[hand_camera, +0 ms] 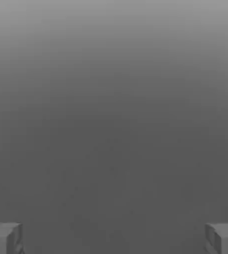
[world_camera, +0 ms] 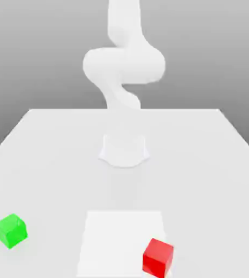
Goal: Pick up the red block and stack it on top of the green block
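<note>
Exterior view first: we find the glossy red cube-shaped block (world_camera: 158, 258) near the bottom edge of the frame, a little to the exterior view's right of centre. We see it turned at an angle, with a brighter top face and darker sides, and it overlaps the lower right corner area of a flat, plain white square patch (world_camera: 118, 241) that lies in the lower middle of the frame. The bright green cube-shaped block (world_camera: 11, 231) sits in the lower left, close to the left edge of the frame, also turned at an angle. We see the two blocks well apart, with much of the white patch between them, and the red one is a little lower in the frame than the green one. Neither is stacked on the other.

Both blocks are on the broad, pale, smooth tabletop (world_camera: 202, 179), whose far edge runs across the frame somewhat above its middle. The smooth white jointed robot arm (world_camera: 125, 65) rises from its base (world_camera: 125, 149) at the centre of the frame, bends through rounded joints in the upper middle and reaches the top edge. Behind it we have a plain grey backdrop (world_camera: 202, 54), lighter towards the top.

From the hand view, we look out past the dark grey two-finger gripper (hand_camera: 114, 240). Its fingertips stand wide apart in the lower left and lower right corners of that frame, and we see nothing held between them. Beyond them the picture is a smooth grey, paler along the top.
</note>
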Robot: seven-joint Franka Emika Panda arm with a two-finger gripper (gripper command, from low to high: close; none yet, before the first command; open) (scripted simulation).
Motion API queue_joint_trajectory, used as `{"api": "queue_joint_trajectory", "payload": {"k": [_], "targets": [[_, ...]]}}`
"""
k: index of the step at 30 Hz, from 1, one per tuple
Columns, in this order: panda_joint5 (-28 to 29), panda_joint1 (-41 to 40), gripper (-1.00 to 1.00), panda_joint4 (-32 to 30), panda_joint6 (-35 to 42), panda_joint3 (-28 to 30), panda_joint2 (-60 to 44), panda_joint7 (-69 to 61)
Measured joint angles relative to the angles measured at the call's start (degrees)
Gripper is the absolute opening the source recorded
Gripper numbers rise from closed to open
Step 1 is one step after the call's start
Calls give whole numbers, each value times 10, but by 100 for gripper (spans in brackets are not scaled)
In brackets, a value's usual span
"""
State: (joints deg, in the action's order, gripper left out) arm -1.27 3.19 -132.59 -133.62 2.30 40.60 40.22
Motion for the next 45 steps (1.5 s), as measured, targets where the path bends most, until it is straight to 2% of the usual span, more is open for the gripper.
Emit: {"api": "queue_joint_trajectory", "payload": {"k": [9, 16, 21, 26, 30, 31, 38, 43, 45], "targets": [[-56, 97, 0, -29, -67, 65, -192, -211], [-91, 136, 0, -51, -117, 78, -338, -368], [-85, 151, 0, -68, -156, 72, -437, -457], [-43, 153, 0, -83, -202, 69, -530, -512], [-62, 139, 0, -73, -267, 50, -612, -536], [-67, 134, -100, -71, -279, 44, -627, -540], [-66, 134, -100, -71, -279, 44, -628, -540], [-35, 145, -100, -85, -206, 68, -540, -521], [-34, 114, -100, -89, -193, 88, -525, -552]]}}
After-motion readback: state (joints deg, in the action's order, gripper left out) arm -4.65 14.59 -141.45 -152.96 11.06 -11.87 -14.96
